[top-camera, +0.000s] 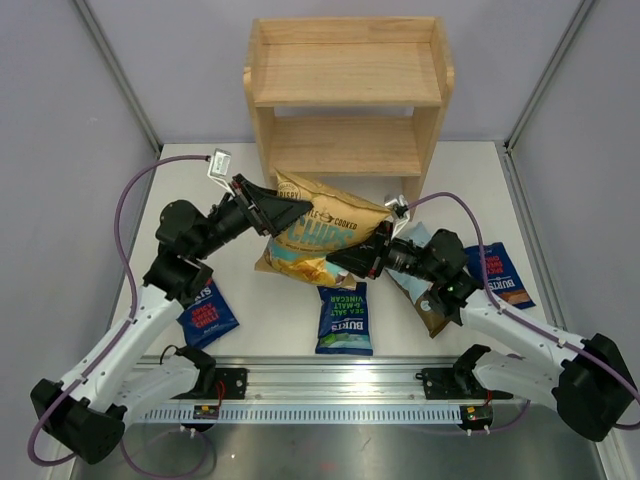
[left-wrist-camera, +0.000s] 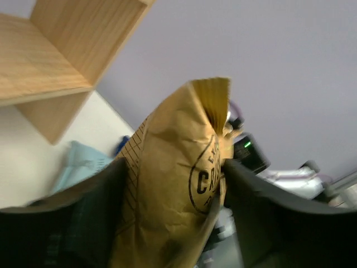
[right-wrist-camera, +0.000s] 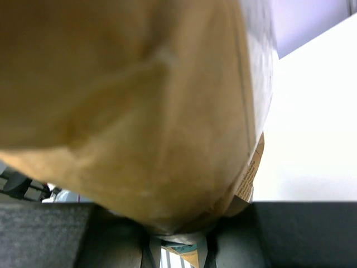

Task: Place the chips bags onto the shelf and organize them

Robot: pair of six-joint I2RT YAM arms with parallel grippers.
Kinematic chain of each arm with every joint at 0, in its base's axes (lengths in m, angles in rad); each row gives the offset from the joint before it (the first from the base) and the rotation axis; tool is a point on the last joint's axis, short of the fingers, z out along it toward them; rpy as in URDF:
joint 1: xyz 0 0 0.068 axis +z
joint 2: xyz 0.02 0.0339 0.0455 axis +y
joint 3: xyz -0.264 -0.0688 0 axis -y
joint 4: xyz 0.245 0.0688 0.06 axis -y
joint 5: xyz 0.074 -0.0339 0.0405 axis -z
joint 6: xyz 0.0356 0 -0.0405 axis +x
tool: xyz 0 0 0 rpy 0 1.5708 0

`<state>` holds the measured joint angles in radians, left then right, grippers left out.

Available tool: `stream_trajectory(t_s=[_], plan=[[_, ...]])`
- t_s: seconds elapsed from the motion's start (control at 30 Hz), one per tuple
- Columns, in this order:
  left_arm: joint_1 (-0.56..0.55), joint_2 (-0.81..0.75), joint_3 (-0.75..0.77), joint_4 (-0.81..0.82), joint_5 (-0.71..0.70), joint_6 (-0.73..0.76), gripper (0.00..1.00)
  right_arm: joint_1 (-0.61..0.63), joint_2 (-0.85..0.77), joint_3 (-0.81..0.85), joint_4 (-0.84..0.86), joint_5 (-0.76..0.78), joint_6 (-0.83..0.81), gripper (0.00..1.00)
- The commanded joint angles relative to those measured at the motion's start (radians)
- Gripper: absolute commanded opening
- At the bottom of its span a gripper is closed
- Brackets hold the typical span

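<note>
Three small Burts bags (top-camera: pixel 345 320) lie low in frame on the surface (top-camera: pixel 270 325). Mid-frame, right claw (top-camera: pixel 340 262) pinches the yellow chips bag (top-camera: pixel 320 235); left claw (top-camera: pixel 290 210) stands spread astride its corner. Shelf (top-camera: pixel 345 75) sits top centre.

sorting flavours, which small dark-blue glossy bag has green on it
The middle dark-blue glossy bag; the left bag and right bag show red lettering instead.

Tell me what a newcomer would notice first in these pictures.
A big yellow chips bag is held up in the centre, with the left gripper at its upper left corner and the right gripper pinching its lower right edge. Behind it stands a wooden shelf with both tiers bare. A small blue bag lies flat just in front, nearer the arms.
</note>
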<state>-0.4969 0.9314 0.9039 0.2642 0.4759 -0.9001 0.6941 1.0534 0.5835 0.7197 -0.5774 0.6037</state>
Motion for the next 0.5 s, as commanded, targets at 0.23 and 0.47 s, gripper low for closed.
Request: stream_trajectory(t_s=[0.23,0.47], plan=[[-0.009,-0.049,-0.032,-0.158,0.22,0.596,0.97,0.015,-0.101,0.202,-0.306,-0.183,-0.105,0.2],[-0.009,-0.008,-0.072,0.061,0.526,0.498,0.94,0.015,-0.134,0.415,-0.748,-0.24,-0.298,0.19]])
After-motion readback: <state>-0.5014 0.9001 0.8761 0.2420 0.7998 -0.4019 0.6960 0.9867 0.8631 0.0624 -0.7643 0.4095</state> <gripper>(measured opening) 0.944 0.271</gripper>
